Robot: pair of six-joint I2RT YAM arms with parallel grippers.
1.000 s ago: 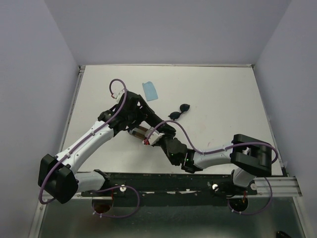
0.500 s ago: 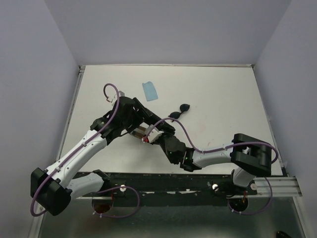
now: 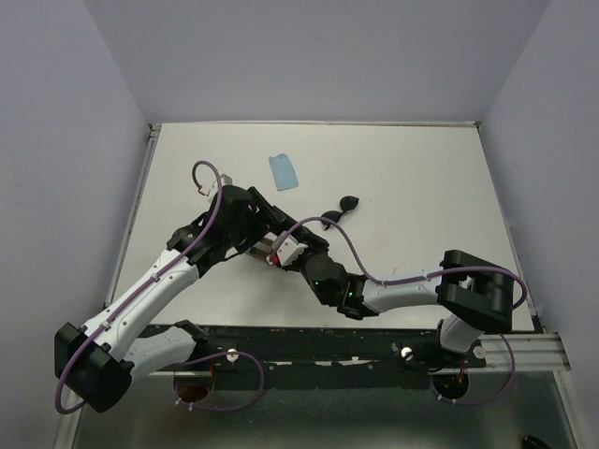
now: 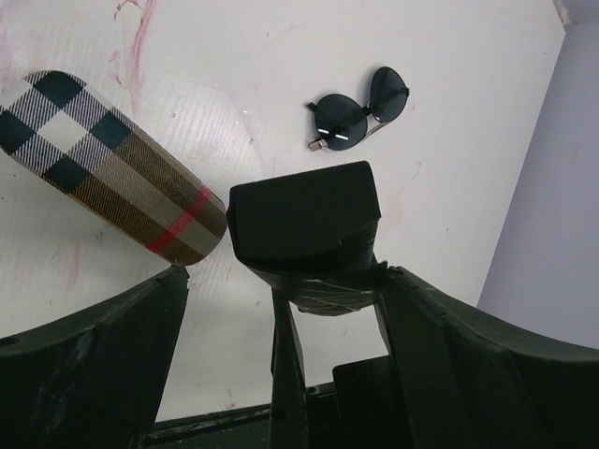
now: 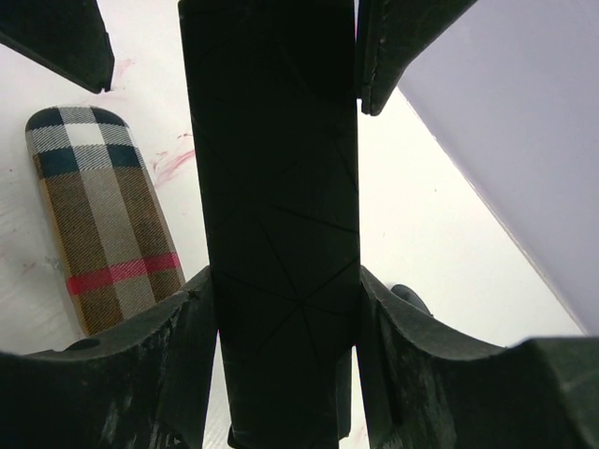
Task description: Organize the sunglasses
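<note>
Right end effector [image 5: 281,281] pinches the black case [image 5: 271,140], hard to make out from above; left end effector [image 4: 281,276] spread; black sunglasses [image 4: 360,112] lie farther right

One sunglasses [image 4: 358,112], one plaid case [image 4: 112,168], one black case [image 4: 304,215], one cloth [image 3: 284,171]

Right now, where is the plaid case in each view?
Top: plaid case, a tan sliver, mostly hidden, left of centre.
Left wrist: plaid case, upper left.
Right wrist: plaid case, at left.
Landmark: black case, beside it in both wrist views.
</note>
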